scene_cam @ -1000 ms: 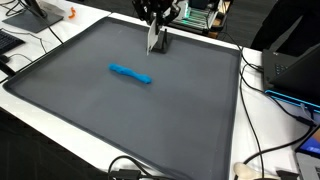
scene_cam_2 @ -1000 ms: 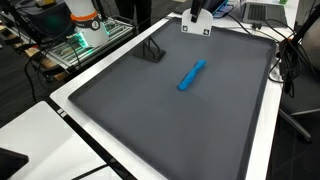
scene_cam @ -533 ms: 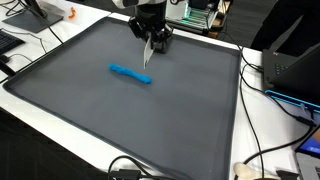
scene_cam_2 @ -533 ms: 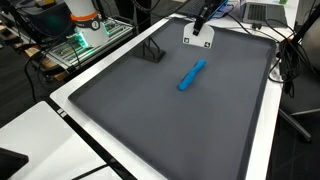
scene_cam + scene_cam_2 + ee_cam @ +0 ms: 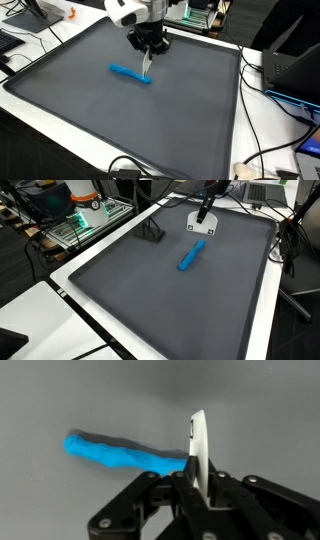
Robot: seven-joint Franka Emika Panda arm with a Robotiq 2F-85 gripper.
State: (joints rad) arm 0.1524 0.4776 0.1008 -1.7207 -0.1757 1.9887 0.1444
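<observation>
My gripper (image 5: pixel 148 50) was clamped on a thin white card (image 5: pixel 148 64), which hung down from my fingers. In the wrist view I saw the card (image 5: pixel 197 448) edge-on, pinched upright between both fingers (image 5: pixel 179 487). In an exterior view its flat face (image 5: pixel 203 224) showed below my gripper (image 5: pixel 206 210).

A blue stick (image 5: pixel 130 74) lay flat on the dark grey mat (image 5: pixel 90 115), just beneath and to one side of my fingertips. In the wrist view its near end (image 5: pixel 120 455) ran right up to the card. I could not tell whether they touched.
</observation>
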